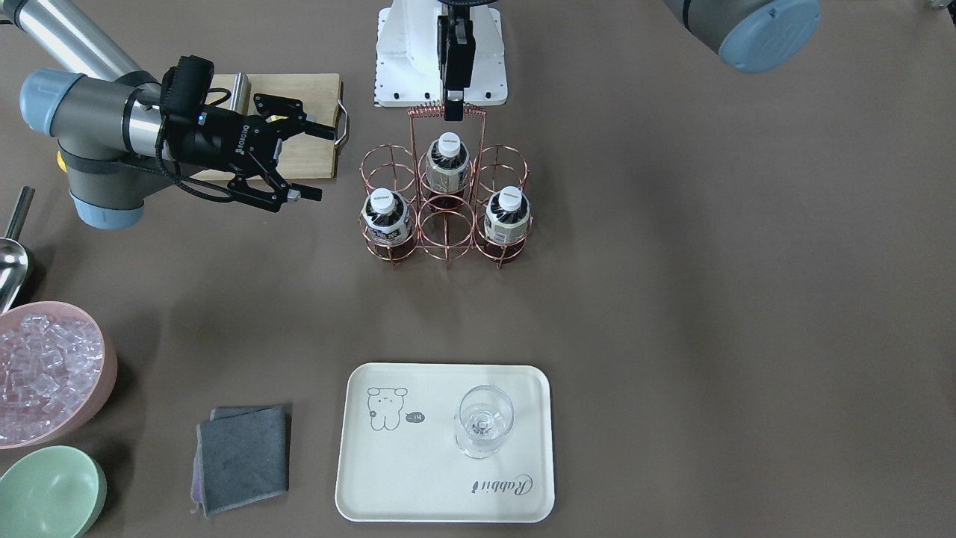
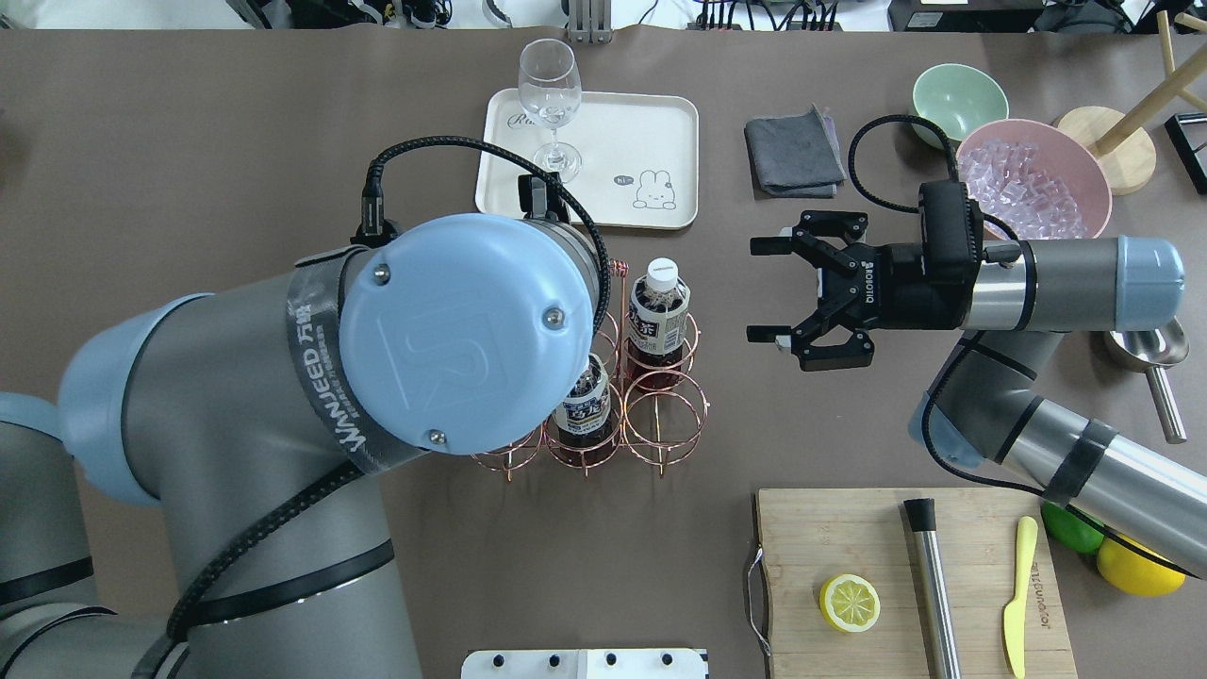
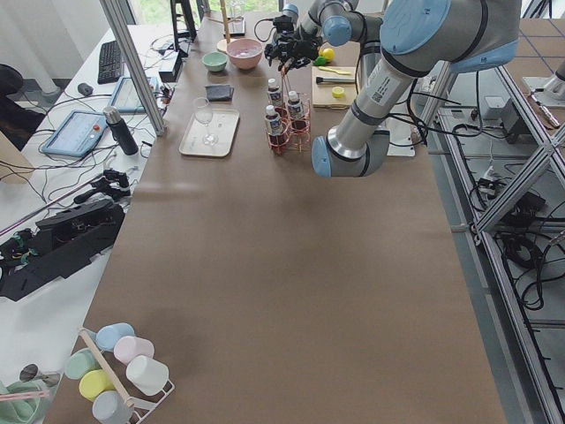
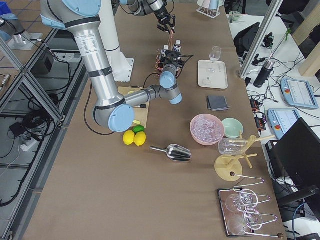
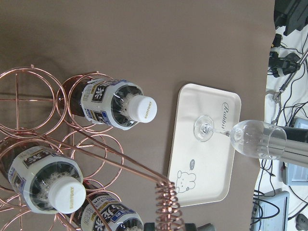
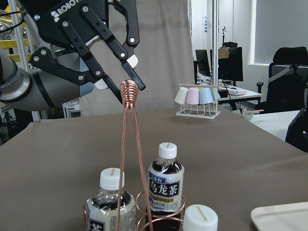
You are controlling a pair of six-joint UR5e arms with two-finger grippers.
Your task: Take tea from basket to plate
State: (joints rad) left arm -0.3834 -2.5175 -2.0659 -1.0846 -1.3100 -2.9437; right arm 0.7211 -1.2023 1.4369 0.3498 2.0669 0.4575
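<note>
The left claw (image 1: 452, 112) is stationed directly above the basket (image 1: 420, 224), at the coil-wrapped top of the handle (image 6: 128, 144). In the right wrist view its fingers (image 6: 126, 67) stand apart on either side of the coil; whether they touch the wire cannot be determined. Three tea bottles are noted, all upright in ring cells and capped. The near bottle (image 1: 447, 161) occupies the middle cell of the row on the robot's side, just below the left claw. The far-right bottle (image 1: 385, 213) and the far-left bottle (image 1: 508, 213) occupy the two end cells of the row away from the robot. The other three cells hold nothing. The right claw (image 1: 323, 164) hangs above the worktop (image 1: 672, 299) on the robot's right of the basket, clear of it, jaws spread wide with the opening turned toward the basket. It grips nothing. The far-right bottle is the closest one to it, with open worktop between them. The plate (image 1: 418, 478) lies flat beyond the basket on the side away from the robot, well apart from it, and carries one upright wine glass (image 1: 485, 420). No bottle stands on the plate. A folded grey cloth (image 1: 243, 457) lies beside the plate on the robot's right.
</note>
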